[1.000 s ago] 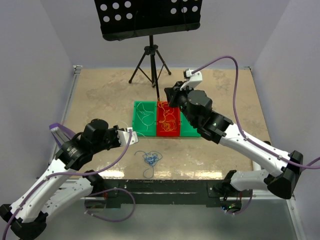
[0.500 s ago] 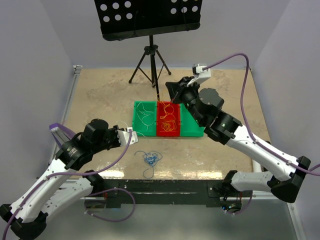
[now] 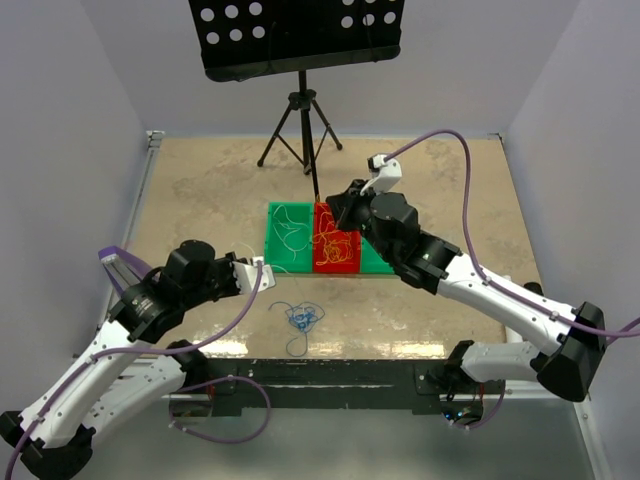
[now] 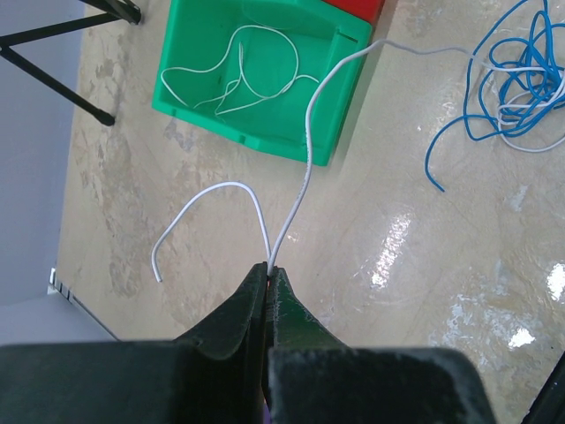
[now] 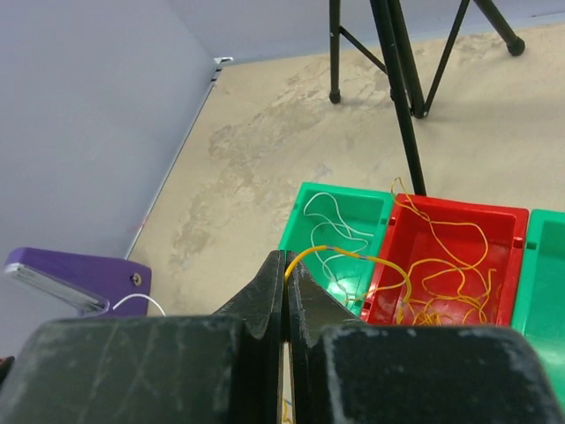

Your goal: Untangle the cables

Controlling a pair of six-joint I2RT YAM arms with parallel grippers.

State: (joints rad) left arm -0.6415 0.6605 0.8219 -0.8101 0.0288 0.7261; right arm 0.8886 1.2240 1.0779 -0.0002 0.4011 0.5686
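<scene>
Left gripper pinches a white wire running toward 2 o'clock into the blue clump on the surface; right gripper pinches an orange wire trailing into the red bin.

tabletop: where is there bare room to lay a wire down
Bare: the far left corner, left of the tripod; the far right corner, behind the right arm. Crowded: around the bins and the blue wire clump.
</scene>
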